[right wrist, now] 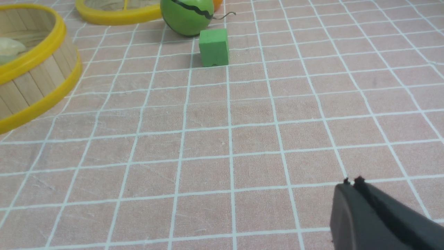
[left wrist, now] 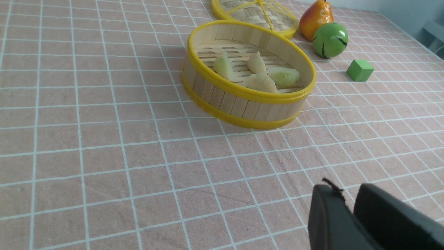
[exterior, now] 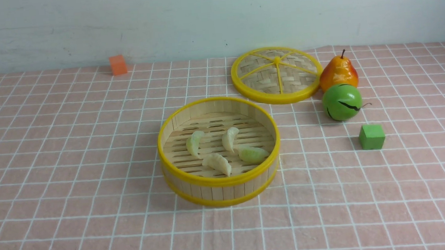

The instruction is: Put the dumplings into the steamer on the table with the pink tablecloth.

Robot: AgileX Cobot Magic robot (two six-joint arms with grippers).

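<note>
Inside the steamer (exterior: 221,180), well apart from both empty pincers, left (left wrist: 350,194) slightly parted, right (right wrist: 351,182) clenched, lie four dumplings (exterior: 217,163).

Neither arm shows up in the front view at all. The left gripper (left wrist: 350,198) is chopped off by the corner of its wrist view, so only the finger ends show, and it's the same for the right gripper (right wrist: 351,181). In the right wrist view the steamer (right wrist: 33,83) is cut by the edge, the lid (right wrist: 114,15) and the green fruit (right wrist: 187,15) lose their tops, and just one dumpling (right wrist: 8,47) peeks over the rim.
</note>
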